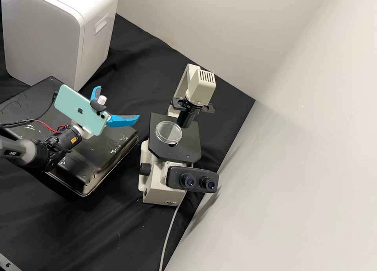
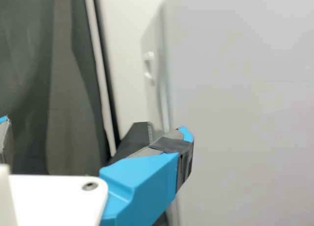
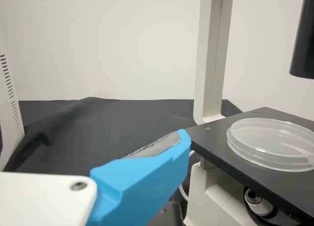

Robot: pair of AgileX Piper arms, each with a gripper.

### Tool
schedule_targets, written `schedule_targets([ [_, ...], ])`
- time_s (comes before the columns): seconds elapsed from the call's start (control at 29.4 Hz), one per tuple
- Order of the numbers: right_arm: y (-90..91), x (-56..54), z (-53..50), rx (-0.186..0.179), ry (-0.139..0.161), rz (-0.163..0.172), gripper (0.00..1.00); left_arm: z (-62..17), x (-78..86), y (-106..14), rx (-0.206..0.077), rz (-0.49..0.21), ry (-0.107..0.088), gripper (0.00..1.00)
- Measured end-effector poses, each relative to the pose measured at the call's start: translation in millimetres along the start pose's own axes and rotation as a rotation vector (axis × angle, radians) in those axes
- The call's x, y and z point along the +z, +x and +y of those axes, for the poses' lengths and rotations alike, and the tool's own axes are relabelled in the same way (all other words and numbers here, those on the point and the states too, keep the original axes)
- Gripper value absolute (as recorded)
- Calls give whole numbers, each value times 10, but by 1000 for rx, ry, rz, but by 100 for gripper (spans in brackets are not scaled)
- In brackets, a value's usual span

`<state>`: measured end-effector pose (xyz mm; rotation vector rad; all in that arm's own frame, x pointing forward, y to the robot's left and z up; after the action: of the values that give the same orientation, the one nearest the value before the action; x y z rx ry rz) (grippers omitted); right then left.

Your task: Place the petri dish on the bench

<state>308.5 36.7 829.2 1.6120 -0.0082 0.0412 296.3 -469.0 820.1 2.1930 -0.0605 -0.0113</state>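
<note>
Your black-draped bench (image 1: 78, 231) runs from the near left to the far right, where it meets a pale wall (image 1: 314, 145). At the far left stands a big white cabinet (image 1: 55, 31) with rounded corners. Just in front of it lies a flat, glossy black case (image 1: 98, 161).

To the right of the case, the cream microscope (image 1: 163, 184) stands with its dark eyepieces (image 1: 194, 180) facing the near side. Its lamp head (image 1: 200, 82) leans over from the far side. The square black stage (image 1: 192, 145) sits between the two.

Your right arm (image 1: 27, 153) comes in from the left edge and hangs over the case. A mint-green phone (image 1: 80, 106) is clamped on its wrist.

The right gripper (image 1: 117, 103) points toward the microscope with its two blue fingers spread wide and nothing between them. It stops just short of the stage's left edge and is apart from it. In the right wrist view, one blue finger (image 3: 147, 172) sits level with the stage (image 3: 221, 147) and beside its edge.

Your left gripper (image 2: 93, 127) faces a pale panel (image 2: 235, 88) with a dark drape (image 2: 44, 78) beside it. One blue finger (image 2: 147, 179) shows in the middle and a blue sliver of the other at the picture's edge. The fingers stand well apart and hold nothing.

The petri dish (image 1: 169, 131) is clear and round, and lies flat on the stage just near of the black condenser tube (image 1: 185, 116). It has not yet been moved to the bench. From the right wrist, the dish (image 3: 272, 142) rests flat and nothing touches it.
</note>
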Motion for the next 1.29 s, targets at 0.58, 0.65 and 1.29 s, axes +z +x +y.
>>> schedule_targets([
  [0.58,0,0,0,0,0,0,100,-134,476,-725,58,-280,25,100],
  [0.65,0,0,0,0,0,0,100,-181,528,-799,36,-311,24,100],
  [1.29,0,0,0,0,0,0,100,-558,904,-1167,-156,-459,-33,100],
])
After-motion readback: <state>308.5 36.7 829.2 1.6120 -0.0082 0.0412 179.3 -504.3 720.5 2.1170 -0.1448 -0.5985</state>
